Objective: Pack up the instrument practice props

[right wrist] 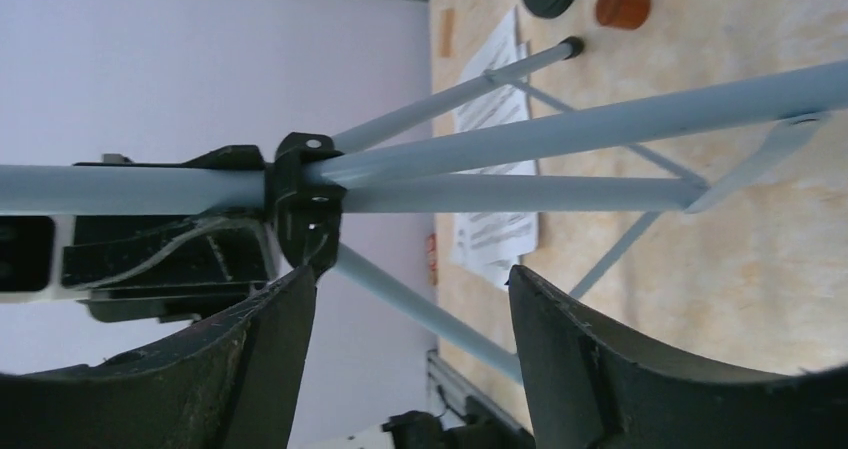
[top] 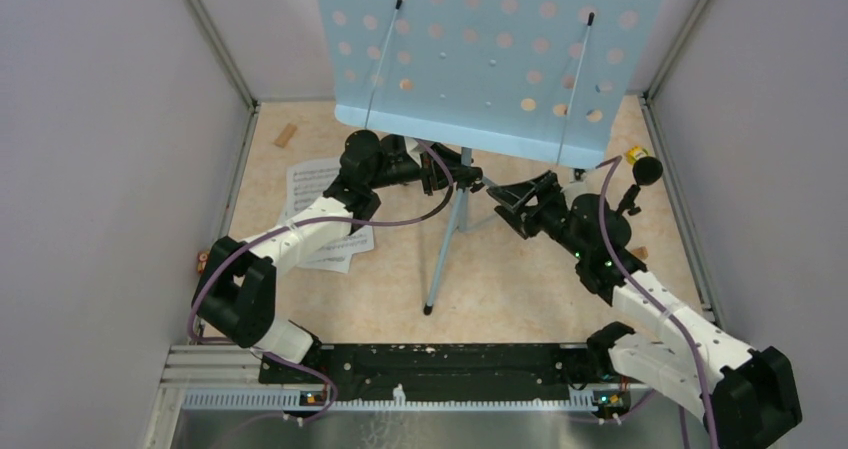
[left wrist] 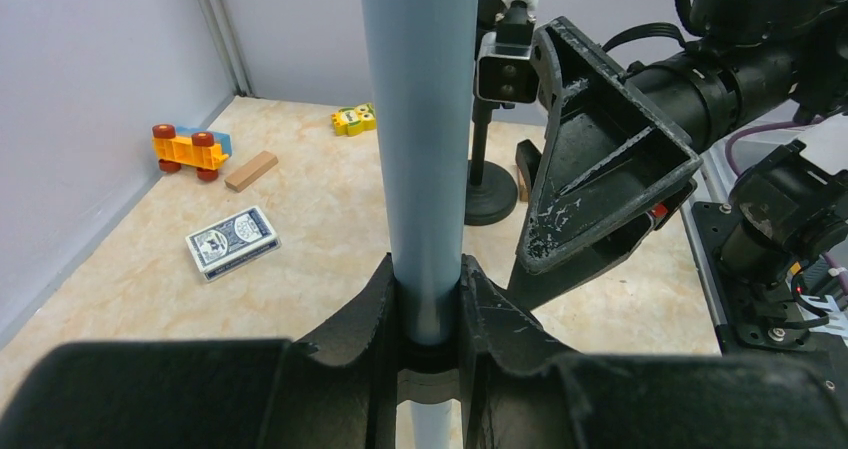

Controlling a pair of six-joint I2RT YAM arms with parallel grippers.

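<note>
Left gripper (left wrist: 428, 304) gripped the pole (left wrist: 415, 119). Right gripper (right wrist: 410, 304) stood with jaws apart, beside the pole's hub (right wrist: 305, 204).

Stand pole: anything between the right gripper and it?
Nothing foreign visible. The right gripper is open and faces the pole; only a tripod leg crosses in front of its jaws. The left gripper is clamped on the pole close by the hub, so room there looks tight.

Smooth, matt metal music rack pole (left wrist: 418, 119); scuffed black plastic left pincer (left wrist: 430, 289).
</note>
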